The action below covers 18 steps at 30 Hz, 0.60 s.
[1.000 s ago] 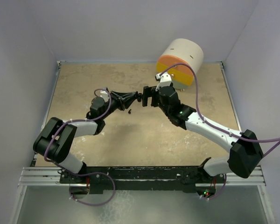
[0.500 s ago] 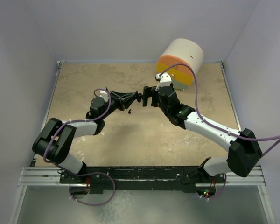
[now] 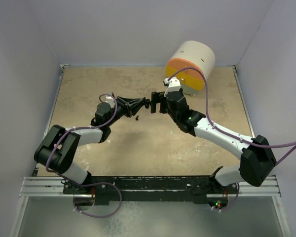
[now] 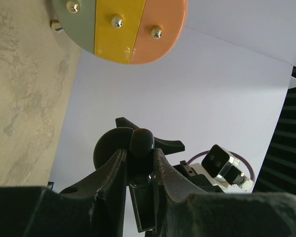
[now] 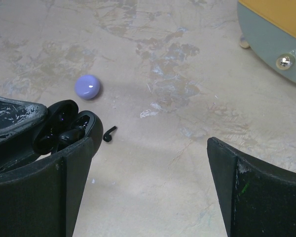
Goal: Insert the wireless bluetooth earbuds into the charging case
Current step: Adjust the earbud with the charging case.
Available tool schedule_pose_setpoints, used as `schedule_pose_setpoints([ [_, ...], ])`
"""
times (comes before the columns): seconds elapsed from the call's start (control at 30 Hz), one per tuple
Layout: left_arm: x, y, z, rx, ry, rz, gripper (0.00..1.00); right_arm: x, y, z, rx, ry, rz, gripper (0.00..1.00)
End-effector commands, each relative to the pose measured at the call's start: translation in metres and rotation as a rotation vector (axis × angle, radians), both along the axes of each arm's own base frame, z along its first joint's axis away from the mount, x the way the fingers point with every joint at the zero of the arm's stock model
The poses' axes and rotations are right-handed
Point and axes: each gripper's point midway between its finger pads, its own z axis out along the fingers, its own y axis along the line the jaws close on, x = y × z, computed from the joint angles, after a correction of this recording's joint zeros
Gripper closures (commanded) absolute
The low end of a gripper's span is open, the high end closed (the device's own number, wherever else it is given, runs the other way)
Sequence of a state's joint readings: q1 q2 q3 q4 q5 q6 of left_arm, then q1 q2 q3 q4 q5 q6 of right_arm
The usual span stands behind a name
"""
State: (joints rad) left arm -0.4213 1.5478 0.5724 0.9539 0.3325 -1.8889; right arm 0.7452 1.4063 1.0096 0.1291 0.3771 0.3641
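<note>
My left gripper (image 3: 146,103) is shut on a black round charging case (image 4: 141,142) and holds it above the table with its lid open. In the right wrist view the case (image 5: 64,127) shows one black earbud seated inside. Another black earbud (image 5: 107,134) lies on the table just beside it, and shows as a small dark speck in the top view (image 3: 137,117). My right gripper (image 5: 153,190) is open and empty, facing the case closely from the right (image 3: 157,103). A lavender puck (image 5: 87,86) lies on the table behind the case. The lavender earbuds are out of view.
A large cream, orange and yellow drum (image 3: 190,64) lies at the back right of the table, close behind my right wrist; its striped end shows in the left wrist view (image 4: 123,24). White walls enclose the tan tabletop (image 3: 138,148).
</note>
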Motion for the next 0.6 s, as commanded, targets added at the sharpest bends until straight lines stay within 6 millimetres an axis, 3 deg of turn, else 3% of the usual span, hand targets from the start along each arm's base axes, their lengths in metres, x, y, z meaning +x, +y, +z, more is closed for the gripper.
schedule_pose_setpoints([
  [0.0, 0.0004, 0.0002, 0.0343, -0.019, -0.112, 0.003, 1.00, 0.0066, 0.0036, 0.0437, 0.076, -0.084, -0.015, 0.01],
  [0.57, 0.0028, -0.0006, 0.0290, -0.004, -0.103, 0.006, 1.00, 0.0062, 0.0082, 0.0443, 0.069, -0.089, 0.016, 0.01],
])
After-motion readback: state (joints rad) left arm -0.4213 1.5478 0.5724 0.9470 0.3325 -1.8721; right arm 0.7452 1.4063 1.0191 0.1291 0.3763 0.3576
